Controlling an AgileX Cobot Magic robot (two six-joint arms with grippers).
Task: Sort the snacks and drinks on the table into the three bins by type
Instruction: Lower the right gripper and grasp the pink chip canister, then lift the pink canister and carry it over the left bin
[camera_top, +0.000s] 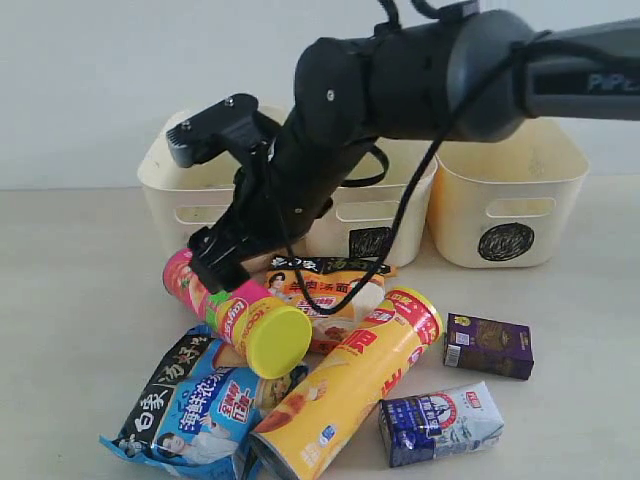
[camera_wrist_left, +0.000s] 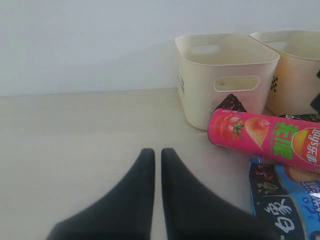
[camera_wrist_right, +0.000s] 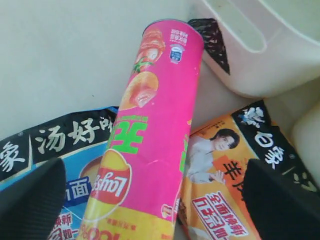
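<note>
The pink chip tube (camera_top: 235, 310) lies tilted across the blue-white noodle bag (camera_top: 195, 405) and the orange-white noodle bag (camera_top: 335, 290). My right gripper (camera_top: 215, 265) has reached across to it and stands open, one finger on each side of the tube (camera_wrist_right: 155, 110), not touching it. Beside these lie the yellow chip tube (camera_top: 350, 385), the small purple box (camera_top: 488, 345) and the blue-white carton (camera_top: 440, 422). Three cream bins stand behind: left (camera_top: 175, 185), middle (camera_top: 370, 215), right (camera_top: 505, 190). My left gripper (camera_wrist_left: 157, 152) is shut and empty over bare table, left of the pink tube (camera_wrist_left: 265, 137).
The table (camera_top: 70, 300) runs bare to the left of the pile. The right arm's dark body and its cable hang over the left and middle bins. The right bin bears a scribbled circle (camera_top: 506, 242), the middle one a square (camera_top: 370, 243).
</note>
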